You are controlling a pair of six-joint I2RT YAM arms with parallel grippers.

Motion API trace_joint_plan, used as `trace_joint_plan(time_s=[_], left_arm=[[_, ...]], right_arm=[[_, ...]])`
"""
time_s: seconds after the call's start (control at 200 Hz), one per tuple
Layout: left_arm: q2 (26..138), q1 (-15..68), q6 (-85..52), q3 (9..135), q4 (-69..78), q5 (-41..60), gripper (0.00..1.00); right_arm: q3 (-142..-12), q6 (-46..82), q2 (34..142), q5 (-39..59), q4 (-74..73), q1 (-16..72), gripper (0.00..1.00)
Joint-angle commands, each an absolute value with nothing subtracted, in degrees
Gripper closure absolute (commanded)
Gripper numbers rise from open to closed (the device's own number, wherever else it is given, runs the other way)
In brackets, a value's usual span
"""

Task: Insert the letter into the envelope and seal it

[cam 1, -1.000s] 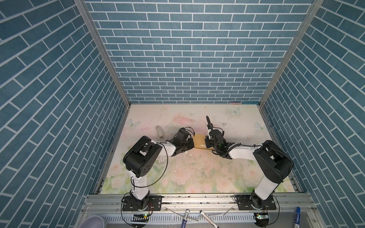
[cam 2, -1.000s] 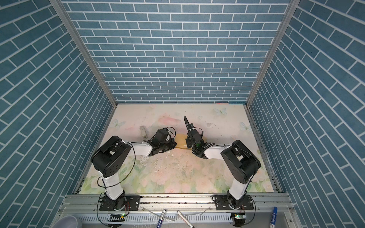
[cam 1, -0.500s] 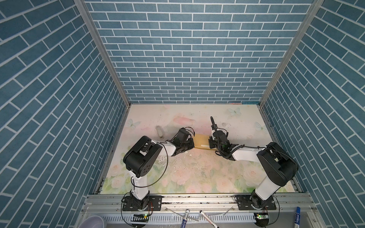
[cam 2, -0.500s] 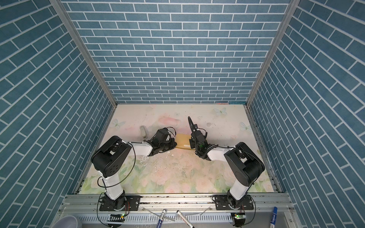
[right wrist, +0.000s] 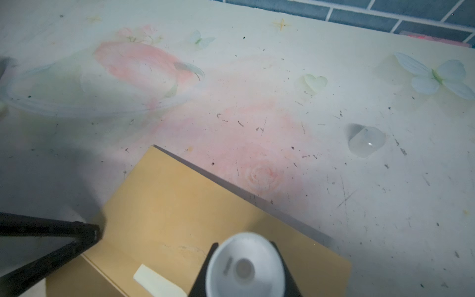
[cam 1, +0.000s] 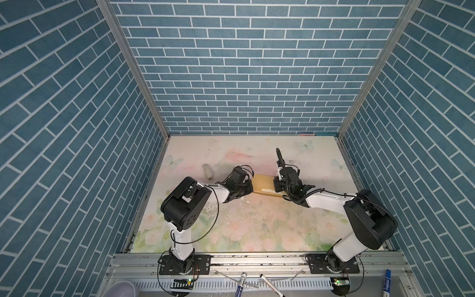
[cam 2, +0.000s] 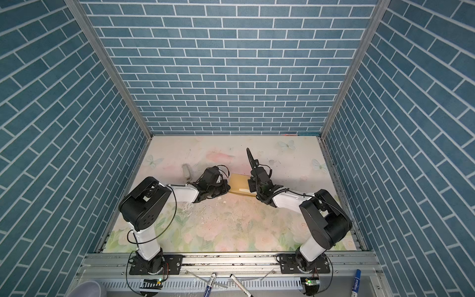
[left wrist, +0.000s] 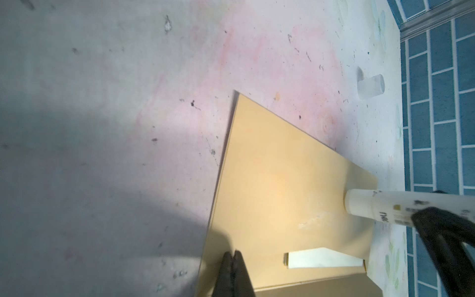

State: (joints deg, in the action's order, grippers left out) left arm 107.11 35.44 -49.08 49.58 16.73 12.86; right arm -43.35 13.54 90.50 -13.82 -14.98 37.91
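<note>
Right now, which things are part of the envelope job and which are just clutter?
Job: envelope; glue stick in right hand; left hand on envelope edge.
Lying about: clear cap; markers; bowl.

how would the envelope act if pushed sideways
Likely slides easily: the envelope lies on the smooth table. Probably light and floppy, being thin paper. It may buckle, since the left end effector seems to pin one edge.
</note>
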Motion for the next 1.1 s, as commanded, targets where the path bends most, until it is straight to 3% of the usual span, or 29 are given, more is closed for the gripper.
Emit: trace_joint_plan(time_s=[0.0,0.495,1.095], left_arm=[[111.40,35.68,-48.39,47.65,6.72,10.58,1.00],[112.15,35.88,-48.67,47.72,7.56,11.15,1.00],[112.46,35.86,-48.70,47.64,8.00,11.32,1.00]], right_arm=[[-45.77,15.49,89.06,-11.69,-15.89,37.44,1.00],[-50.50,17.12,95.39,-6.52,-20.75,40.37,1.00],[-50.90,9.83,102.47,-13.77,-20.30,45.78,1.00]])
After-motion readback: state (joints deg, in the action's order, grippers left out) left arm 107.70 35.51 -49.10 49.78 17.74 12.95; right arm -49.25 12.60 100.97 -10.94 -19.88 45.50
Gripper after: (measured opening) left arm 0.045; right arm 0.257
